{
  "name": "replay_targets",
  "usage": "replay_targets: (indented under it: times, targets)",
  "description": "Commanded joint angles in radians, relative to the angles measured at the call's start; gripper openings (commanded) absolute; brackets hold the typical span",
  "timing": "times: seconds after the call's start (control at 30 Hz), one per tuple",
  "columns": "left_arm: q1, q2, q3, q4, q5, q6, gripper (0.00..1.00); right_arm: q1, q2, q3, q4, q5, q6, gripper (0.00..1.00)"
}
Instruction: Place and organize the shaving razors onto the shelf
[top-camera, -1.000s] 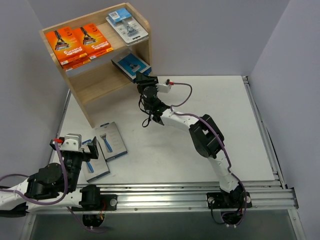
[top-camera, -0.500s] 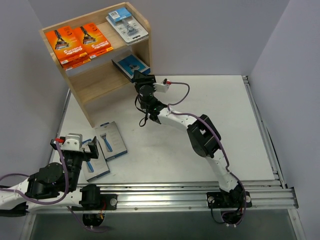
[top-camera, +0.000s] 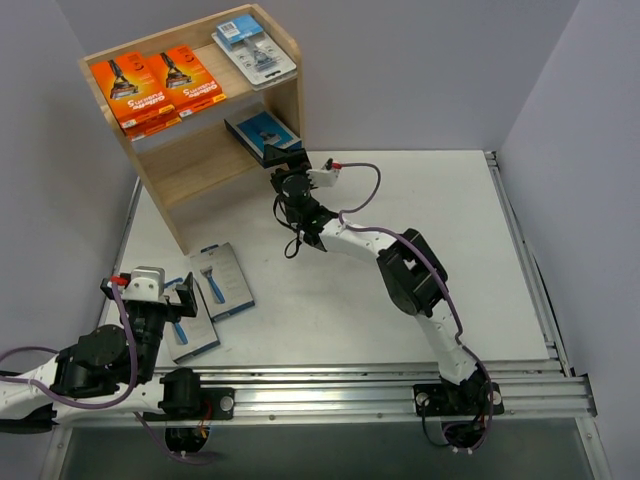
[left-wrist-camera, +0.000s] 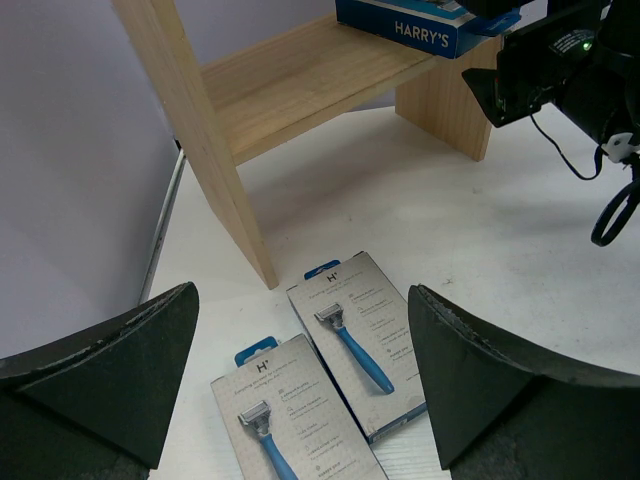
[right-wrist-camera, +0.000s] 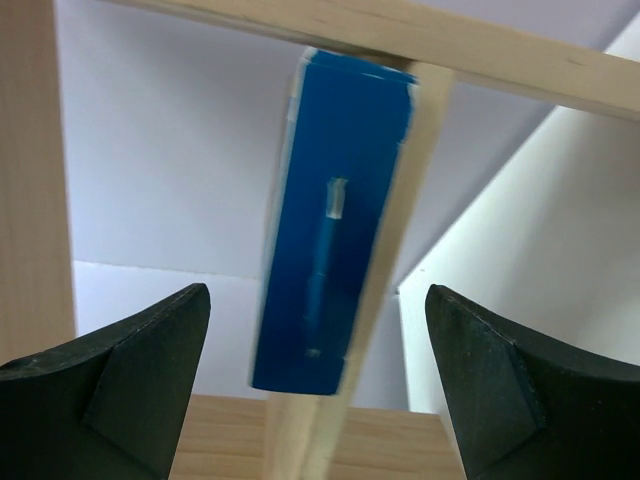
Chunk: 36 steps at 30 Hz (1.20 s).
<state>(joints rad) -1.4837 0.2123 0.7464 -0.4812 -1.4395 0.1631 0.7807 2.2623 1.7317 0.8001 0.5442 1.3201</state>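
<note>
Where the shelf (top-camera: 200, 165) stands at the far left corner of the worktop (top-camera: 470, 270), its left panel is close to the side wall and its open front is turned toward the arms. White worktop stretches to the right of the shelf as far as the metal rail (top-camera: 523, 255) along the right edge. On the lower tier, bare board runs leftward from the blue box (top-camera: 262, 128).

That blue box lies flat at the right end of the lower tier, with its near end at the board's front edge. On the top tier, inside the low rim, two orange boxes (top-camera: 130, 92) (top-camera: 190, 80) sit side by side on the left. The clear blister pack (top-camera: 255, 48) sits at the right end.

The right claw (top-camera: 282, 158) is at the near corner of the blue box with its fingers spread. In the right wrist view the box sits ahead of them, with a gap on each side and neither finger (right-wrist-camera: 110, 380) on it. From above I cannot tell whether anything touches.

The left claw (left-wrist-camera: 302, 292) hangs over the near left of the worktop, also spread wide and holding nothing. Just beyond and below it, two grey boxes (left-wrist-camera: 360, 345) (left-wrist-camera: 290, 425) lie flat and edge to edge. They are near the foot of the shelf's left panel but apart from it.
</note>
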Motion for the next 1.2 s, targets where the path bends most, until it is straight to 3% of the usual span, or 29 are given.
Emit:
replay_targets:
  times: [0.0, 0.3, 0.63, 0.83, 0.87, 0.97, 1.17]
  targets:
    - [0.002, -0.008, 0.005, 0.026, -0.013, 0.000, 0.94, 0.000, -0.093, -0.026, 0.017, -0.006, -0.027, 0.85]
    - [0.003, -0.021, 0.005, 0.023, -0.013, -0.004, 0.94, -0.024, -0.122, -0.063, 0.014, -0.119, -0.035, 0.81]
    - [0.002, 0.001, 0.007, 0.016, -0.007, -0.005, 0.94, -0.044, -0.124, -0.055, 0.005, -0.181, -0.024, 0.63]
    - [0.002, -0.001, 0.008, 0.016, -0.009, -0.007, 0.94, -0.046, -0.113, -0.052, 0.016, -0.205, -0.010, 0.46]
    - [0.002, -0.002, 0.008, 0.015, -0.006, -0.007, 0.94, -0.046, -0.115, -0.050, 0.017, -0.208, -0.009, 0.39]
    - [0.002, -0.001, 0.008, 0.010, -0.005, -0.010, 0.94, -0.046, -0.109, -0.037, 0.010, -0.216, -0.010, 0.28]
    - [0.002, -0.002, 0.010, 0.004, -0.002, -0.016, 0.94, -0.047, -0.093, -0.024, 0.039, -0.225, 0.010, 0.15]
